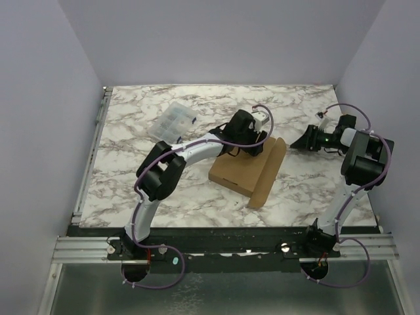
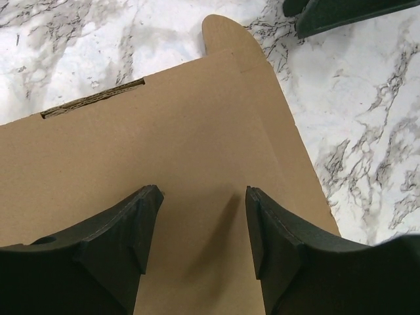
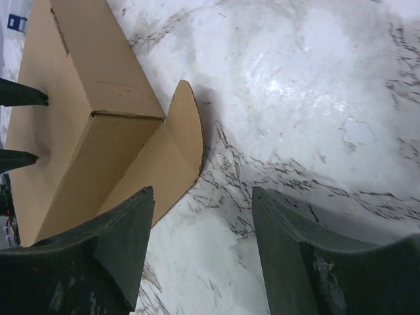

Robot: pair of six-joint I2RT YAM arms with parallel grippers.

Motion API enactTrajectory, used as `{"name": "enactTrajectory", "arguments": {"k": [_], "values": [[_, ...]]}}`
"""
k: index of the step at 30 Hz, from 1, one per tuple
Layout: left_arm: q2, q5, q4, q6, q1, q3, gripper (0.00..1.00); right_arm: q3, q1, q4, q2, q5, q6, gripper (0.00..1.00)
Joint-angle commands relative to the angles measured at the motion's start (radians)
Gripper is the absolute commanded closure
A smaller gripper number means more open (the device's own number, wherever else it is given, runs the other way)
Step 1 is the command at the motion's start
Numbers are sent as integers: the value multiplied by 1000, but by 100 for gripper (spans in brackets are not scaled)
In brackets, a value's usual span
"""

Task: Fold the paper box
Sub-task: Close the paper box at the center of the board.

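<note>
The paper box (image 1: 244,169) is a brown cardboard box, lid closed, lying in the middle of the marble table, with its right side flap still folded outward. My left gripper (image 1: 244,148) is open and held low over the box's far part; the left wrist view shows bare cardboard (image 2: 197,131) between its fingers, with a slit (image 2: 92,102) and a rounded tab (image 2: 226,36) beyond. My right gripper (image 1: 300,140) is open and empty over the table, right of the box. The right wrist view shows the side flap and a rounded flap (image 3: 167,154) at the left.
A small clear plastic compartment case (image 1: 173,121) lies at the back left of the box. The table's metal rail (image 1: 92,151) runs along the left edge. Purple walls close in the back and sides.
</note>
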Motion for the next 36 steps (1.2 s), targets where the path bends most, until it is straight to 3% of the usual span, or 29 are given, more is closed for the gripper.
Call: {"name": "enactTrajectory", "arguments": {"k": [1, 4, 7, 10, 13, 14, 16, 18, 20, 24, 25, 28, 36], "values": [[-35, -33, -78, 6, 21, -119, 37, -16, 47, -30, 28, -52, -87, 34], [-71, -20, -54, -21, 38, -156, 37, -20, 73, -35, 11, -57, -107, 35], [-132, -19, 17, -89, 65, -193, 35, -80, 74, -38, -131, -95, -238, 34], [-225, -29, 102, -154, 94, -232, 33, -157, 85, -222, -303, -227, -638, 28], [-332, -15, 187, -232, 141, -309, 29, -241, 122, -597, -417, -310, -1219, 3], [-369, 0, 225, -260, 161, -358, 27, -300, 127, -668, -453, -320, -1388, 1], [-447, 26, 289, -315, 201, -465, 20, -421, 152, -683, -527, -310, -1523, 0], [-515, 50, 307, -365, 246, -561, 8, -516, 228, -573, -598, -248, -1488, 0], [-597, 66, 289, -381, 288, -644, 7, -596, 328, -433, -670, -197, -1387, 2], [-754, -52, 207, -370, 303, -803, 12, -747, 536, -144, -823, -98, -1193, 6], [-791, -75, 206, -389, 303, -842, 13, -757, 571, -127, -835, -82, -1199, 9], [-872, -106, 223, -456, 299, -960, 15, -772, 652, -75, -810, -46, -1137, 30], [-967, -231, 347, -733, 261, -1171, 15, -868, 803, 139, -790, 139, -1040, 38]]}}
